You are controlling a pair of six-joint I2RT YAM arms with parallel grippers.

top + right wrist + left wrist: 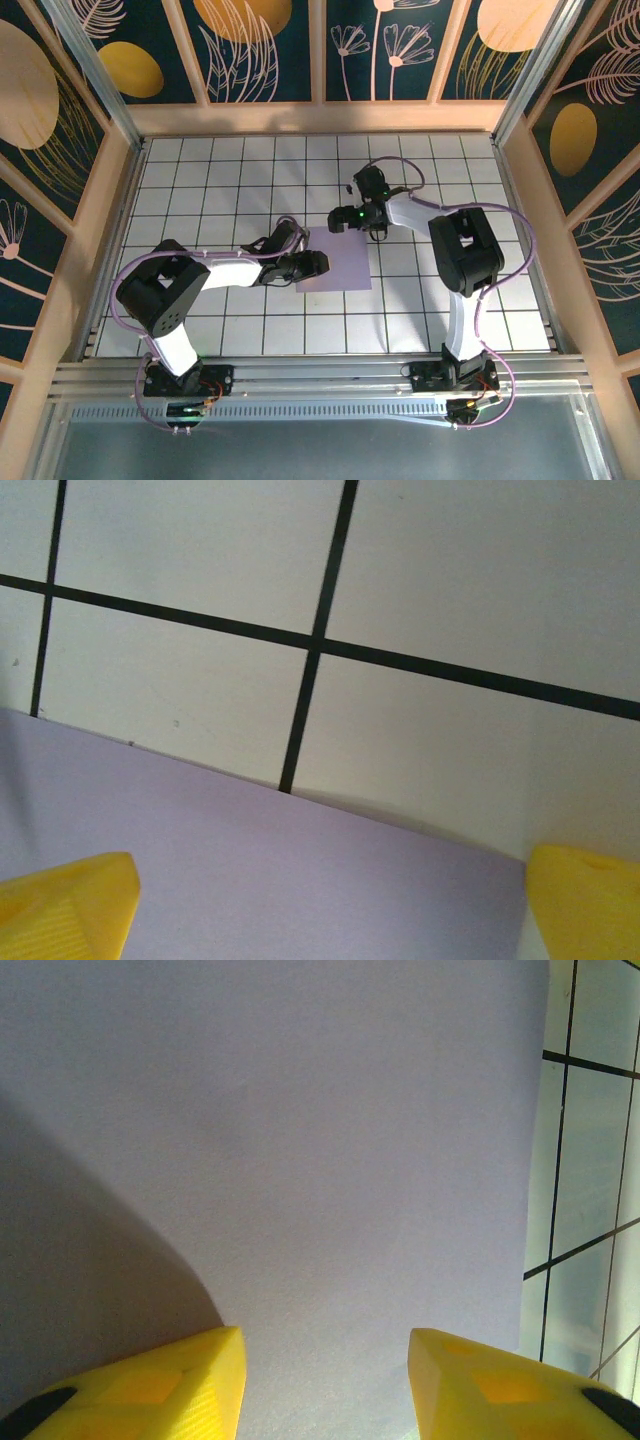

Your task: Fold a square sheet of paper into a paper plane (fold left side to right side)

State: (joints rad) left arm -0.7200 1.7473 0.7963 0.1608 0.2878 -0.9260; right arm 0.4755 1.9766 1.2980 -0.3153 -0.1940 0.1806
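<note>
One square sheet of paper (345,265), lavender, lies flat on the white grid surface (230,320) near the middle, between the two arms. One sheet, all in one piece.

Two arms, two grippers, two yellow fingers each.

The left gripper (320,264) sits at the sheet's left edge, its arm reaching in from the left. In the left wrist view the gripper (325,1360) is right over the paper (300,1140). Both fingers (170,1380) are spread with a clear gap, and flat paper shows between them, nothing pinched. I cannot tell whether the tips touch the sheet. The gripper's shadow falls across the lower left of the paper. The sheet's right edge runs down the right side of that view, with grid tiles (590,1160) beyond it.

The right gripper (338,222) is at the sheet's far edge, near the far-right part of it, its arm bent in from the right. In the right wrist view the gripper (325,900) has its fingers (65,905) spread very wide, one at each bottom corner of the view, gripping nothing. The paper (250,870) fills the lower part there, and its edge runs diagonally across the view. One corner of the sheet is just beside the right-hand finger. The tiles (450,580) beyond are white with black grid lines.

Each arm carries one purple cable loop (520,240).
</note>
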